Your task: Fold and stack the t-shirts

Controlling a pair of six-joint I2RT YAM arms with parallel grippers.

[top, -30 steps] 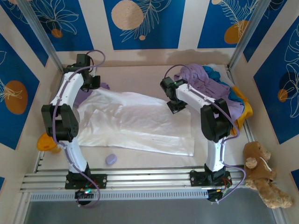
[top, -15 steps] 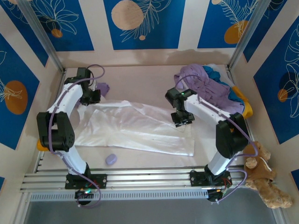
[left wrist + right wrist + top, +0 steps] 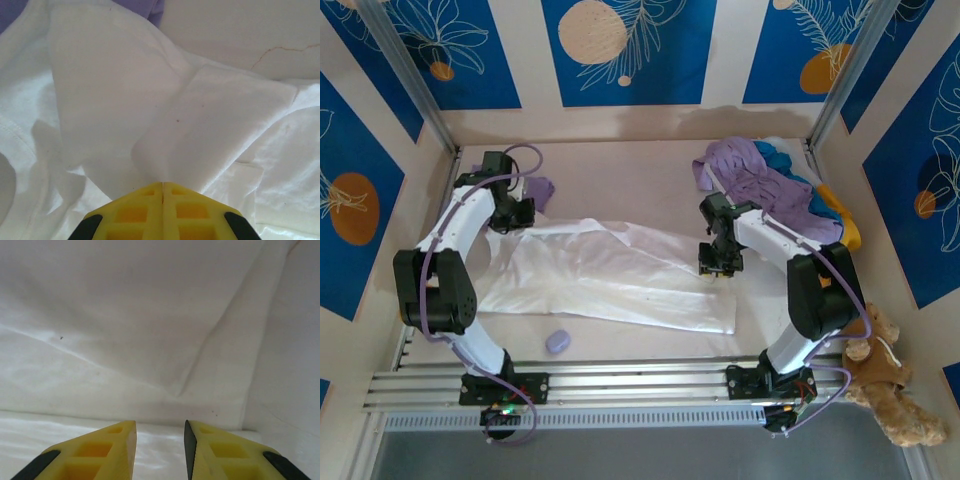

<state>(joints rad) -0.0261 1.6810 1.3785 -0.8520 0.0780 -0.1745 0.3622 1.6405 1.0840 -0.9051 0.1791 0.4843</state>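
While the white t-shirt lies spread and rumpled mid-frame on the table, I judge folding barely begun. Left hand clamped on its cloth. Right hand parted, empty, just above it. Pile of other t-shirts, upper right, untouched.

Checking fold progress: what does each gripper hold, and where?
Left gripper: shut on a pinched fold of the white shirt, at its far left edge. Right gripper: open over the shirt, holding nothing.
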